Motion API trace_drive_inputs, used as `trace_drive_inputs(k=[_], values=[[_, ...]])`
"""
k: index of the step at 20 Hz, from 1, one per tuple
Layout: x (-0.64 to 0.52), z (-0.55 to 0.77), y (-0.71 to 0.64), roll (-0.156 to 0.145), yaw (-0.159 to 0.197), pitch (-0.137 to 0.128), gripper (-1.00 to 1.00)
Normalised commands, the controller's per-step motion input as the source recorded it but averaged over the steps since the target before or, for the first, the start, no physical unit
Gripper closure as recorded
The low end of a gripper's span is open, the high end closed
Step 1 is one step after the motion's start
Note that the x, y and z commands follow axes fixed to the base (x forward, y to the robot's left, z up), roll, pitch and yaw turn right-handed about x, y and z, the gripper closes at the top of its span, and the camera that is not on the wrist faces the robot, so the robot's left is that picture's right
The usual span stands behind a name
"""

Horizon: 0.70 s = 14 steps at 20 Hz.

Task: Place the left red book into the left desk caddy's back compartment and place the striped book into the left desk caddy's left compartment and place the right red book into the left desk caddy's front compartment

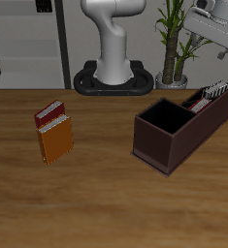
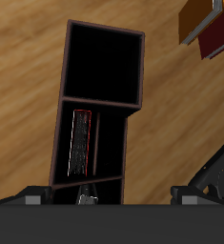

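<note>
While the right red book (image 1: 49, 114) is standing upright on the wooden table (image 1: 106, 203), touching the back end of an orange-brown book (image 1: 56, 141), the left desk caddy (image 1: 156, 143) is standing well apart from both. Its large square section is showing only dark interior. Farther back, the striped book (image 2: 82, 143) and the left red book (image 1: 198, 100) are standing in the narrower slots (exactly which is unclear). Above them the gripper (image 2: 112, 198) is hovering, fingers spread wide and holding nothing.

A wooden table (image 1: 106, 194) fronts a grey shelving unit (image 1: 28, 39) and a potted plant (image 1: 174, 44).
</note>
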Motion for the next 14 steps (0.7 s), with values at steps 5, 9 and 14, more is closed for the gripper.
trace_drive_inputs(k=[5, 9, 14], values=[[0.39, 0.08, -0.63, -0.106, 0.102, 0.001, -1.0], [0.35, 0.14, -0.62, -0.057, 0.167, 0.01, -1.0], [0.42, 0.13, -0.71, -0.078, 0.114, 0.021, -1.0]])
